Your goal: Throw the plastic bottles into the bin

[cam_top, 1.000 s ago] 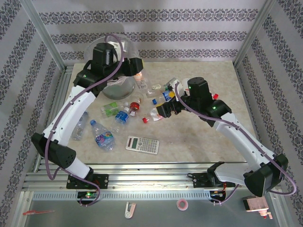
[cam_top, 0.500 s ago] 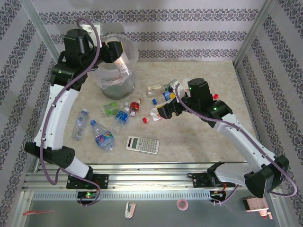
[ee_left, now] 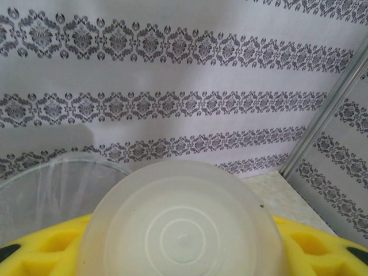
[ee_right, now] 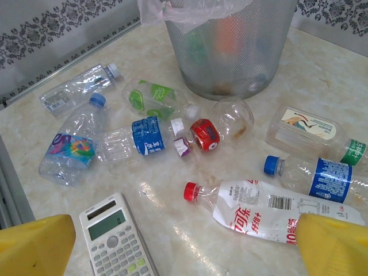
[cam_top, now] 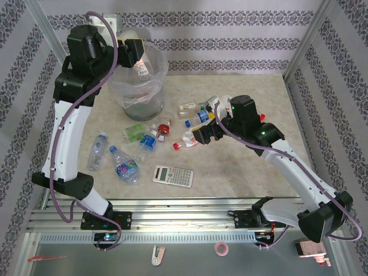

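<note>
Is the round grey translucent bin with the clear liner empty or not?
Not empty. Green and orange shapes show through the wall of the round grey translucent bin; too blurred to identify.

White walls [cam_top: 230, 34] banded with grey damask stripes enclose a beige marbled worktop [cam_top: 241, 190]; aluminium posts [cam_top: 54, 46] rise at upper left and right, slotted rails [cam_top: 184, 221] along the bottom.

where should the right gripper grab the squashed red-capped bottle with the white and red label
Grip the red-capped bottle across its labelled middle, coming straight down from above. It lies flat on its side, its cap toward the calculator, so the jaws can close across the narrow width. The crumpled neck looks too thin for a sure hold. The right gripper is open close by.
</note>
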